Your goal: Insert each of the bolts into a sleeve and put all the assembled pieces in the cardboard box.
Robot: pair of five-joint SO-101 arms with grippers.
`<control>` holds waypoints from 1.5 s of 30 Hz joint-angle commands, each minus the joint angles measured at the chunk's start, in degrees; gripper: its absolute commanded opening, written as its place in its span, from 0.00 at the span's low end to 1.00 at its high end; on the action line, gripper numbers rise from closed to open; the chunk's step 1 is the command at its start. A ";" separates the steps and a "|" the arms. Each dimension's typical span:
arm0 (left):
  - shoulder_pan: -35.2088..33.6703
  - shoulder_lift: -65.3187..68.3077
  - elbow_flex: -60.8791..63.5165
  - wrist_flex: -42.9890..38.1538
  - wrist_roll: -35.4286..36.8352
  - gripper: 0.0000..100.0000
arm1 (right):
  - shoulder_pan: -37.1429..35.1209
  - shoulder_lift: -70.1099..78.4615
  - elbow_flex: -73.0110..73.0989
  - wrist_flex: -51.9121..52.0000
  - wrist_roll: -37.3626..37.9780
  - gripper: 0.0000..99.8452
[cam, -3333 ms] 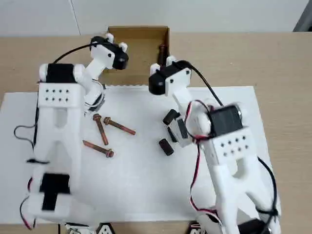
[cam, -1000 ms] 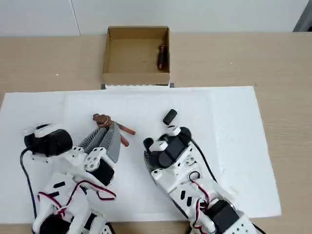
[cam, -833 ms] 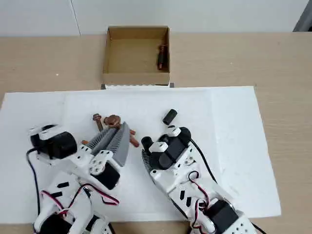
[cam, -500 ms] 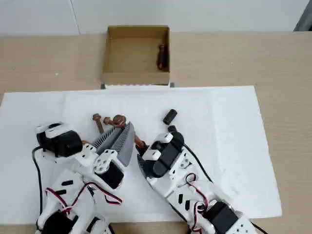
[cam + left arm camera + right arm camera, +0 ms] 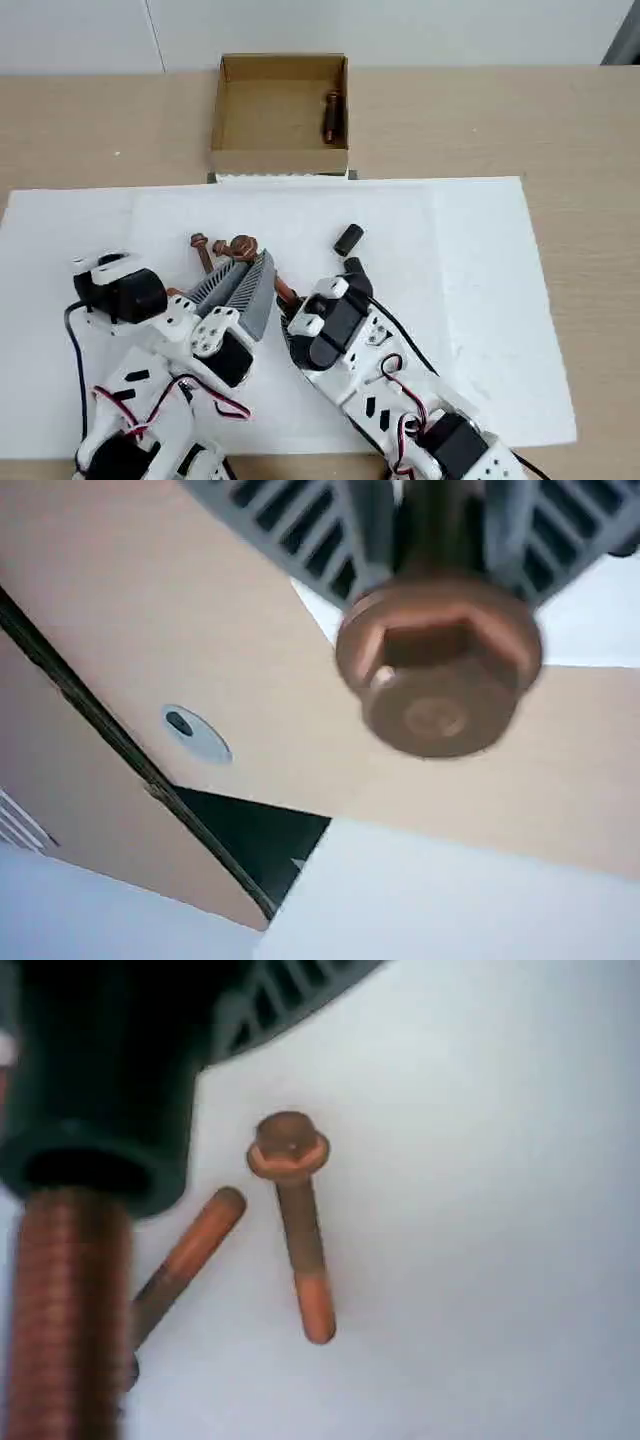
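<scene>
high view: the left gripper [image 5: 246, 270] is clasping a bolt [image 5: 243, 247] over the white sheet [image 5: 480, 260], the bolt's tip reaching the right gripper [image 5: 292, 312]. a loose sleeve [image 5: 348, 240] is lying nearby, and one assembled piece [image 5: 331, 112] is resting in the cardboard box [image 5: 225, 100]. left wrist view: fingers [image 5: 270, 520] are pinching the shank behind the head. right wrist view: the right gripper is grasping a dark sleeve [image 5: 90, 1090] with the threaded shank entering it. a loose bolt [image 5: 295, 1220] is lying on the sheet.
</scene>
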 commanded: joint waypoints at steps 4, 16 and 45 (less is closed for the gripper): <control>-1.85 -0.53 -0.22 -1.58 -0.09 0.00 | -1.01 -0.22 -4.75 -1.80 0.88 0.00; 0.00 -0.53 3.38 -1.41 -0.09 0.00 | -1.01 -0.22 -5.10 -1.89 0.88 0.00; 8.97 -0.44 3.47 8.88 -10.64 0.12 | -0.84 -0.22 -4.66 -4.09 2.29 0.00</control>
